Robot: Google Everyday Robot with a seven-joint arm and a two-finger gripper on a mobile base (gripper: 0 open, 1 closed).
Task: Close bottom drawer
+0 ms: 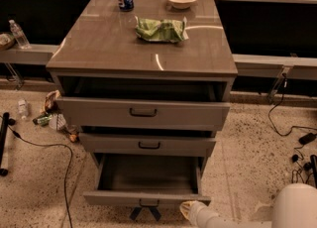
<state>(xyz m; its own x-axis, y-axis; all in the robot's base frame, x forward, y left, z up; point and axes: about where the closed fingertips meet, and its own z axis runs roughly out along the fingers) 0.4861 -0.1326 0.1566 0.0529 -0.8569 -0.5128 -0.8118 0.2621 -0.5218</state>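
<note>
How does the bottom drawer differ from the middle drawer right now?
The bottom drawer is pulled far out, its box floor in view; the middle drawer sticks out only slightly, inside hidden. The bottom drawer's front lies nearest the camera; the middle drawer's front sits further back above it. Both have flat grey fronts with a small dark handle. The end effector is just below the bottom drawer's handle.
</note>
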